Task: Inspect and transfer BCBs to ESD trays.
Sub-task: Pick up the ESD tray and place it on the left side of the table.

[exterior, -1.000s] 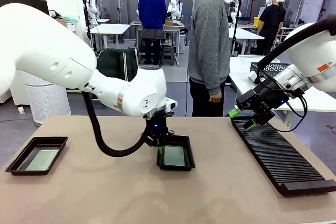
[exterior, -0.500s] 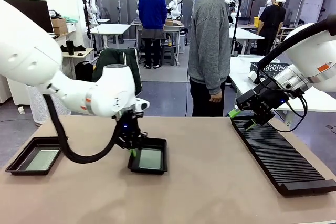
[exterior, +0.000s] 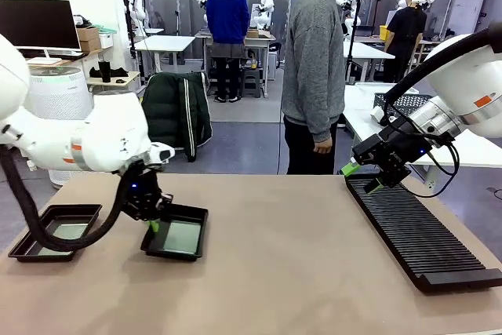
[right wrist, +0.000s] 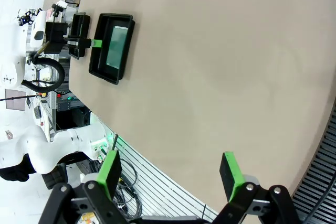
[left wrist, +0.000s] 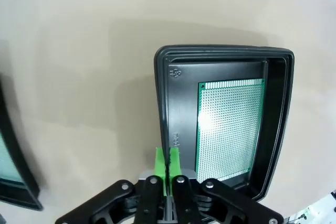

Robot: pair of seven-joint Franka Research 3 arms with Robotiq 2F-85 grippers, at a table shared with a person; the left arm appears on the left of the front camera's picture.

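Note:
My left gripper (exterior: 151, 224) is shut on the near-left rim of a black ESD tray (exterior: 198, 231), which rests on the table left of centre. A green BCB (exterior: 182, 237) lies flat inside it. In the left wrist view the green fingertips (left wrist: 168, 157) pinch the tray's wall (left wrist: 161, 103), with the BCB (left wrist: 230, 124) beyond. A second ESD tray (exterior: 31, 229) sits at the far left, holding another BCB (exterior: 69, 231). My right gripper (exterior: 362, 177) hangs open and empty above the far end of the rack; its wrist view shows the gripper (right wrist: 169, 170) spread wide.
A long black ribbed rack (exterior: 416, 233) lies along the table's right side. A person in a grey sweater (exterior: 314, 60) stands at the far edge, hands down. The second tray's corner (left wrist: 18, 182) lies close beside my left gripper.
My left arm has dragged the tray with its BCB leftward from the table's middle toward the second tray. The right arm has stayed still.

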